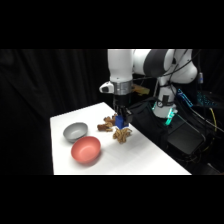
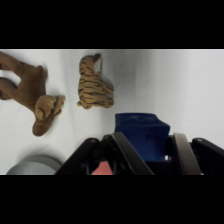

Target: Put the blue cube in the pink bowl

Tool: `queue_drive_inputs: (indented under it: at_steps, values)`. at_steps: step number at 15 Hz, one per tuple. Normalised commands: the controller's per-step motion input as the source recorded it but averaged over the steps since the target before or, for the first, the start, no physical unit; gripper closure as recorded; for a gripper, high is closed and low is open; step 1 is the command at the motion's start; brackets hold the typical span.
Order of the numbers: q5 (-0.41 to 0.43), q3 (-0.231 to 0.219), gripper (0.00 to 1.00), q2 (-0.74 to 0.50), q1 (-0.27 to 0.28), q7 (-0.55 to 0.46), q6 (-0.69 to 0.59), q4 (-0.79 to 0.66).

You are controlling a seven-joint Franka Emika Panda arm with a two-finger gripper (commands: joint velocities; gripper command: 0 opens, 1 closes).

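The blue cube (image 2: 142,132) sits between my gripper's (image 2: 150,146) two black fingers (image 2: 123,149), which press on its sides; the gripper is shut on it. In the side view the gripper (image 1: 120,122) hangs down from above with the blue cube (image 1: 119,121) at its tip, just over the table among the brown toys. The pink bowl (image 1: 86,149) stands at the table's front left, apart from the gripper; a pink sliver of it (image 2: 102,169) shows between the linkage bars in the wrist view.
A striped tiger toy (image 2: 93,88) and a brown toy animal (image 2: 31,94) lie on the white table (image 1: 145,157) close to the gripper. A smaller grey bowl (image 1: 75,131) stands behind the pink one. Cables and dark equipment (image 1: 185,140) sit off the table's right edge.
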Motion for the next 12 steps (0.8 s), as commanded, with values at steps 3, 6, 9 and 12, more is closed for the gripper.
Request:
queue_drive_inputs:
  at_steps: [3,6,9,12]
  values:
    - [0.072,-0.027,0.77,0.28,-0.098,-0.23,-0.28,0.52]
    - [0.052,-0.018,0.77,0.36,-0.069,-0.20,-0.30,0.60]
    - [0.010,-0.020,0.77,0.38,-0.050,-0.14,-0.30,0.62]
    - [-0.015,-0.030,0.77,0.37,-0.040,-0.10,-0.29,0.61]
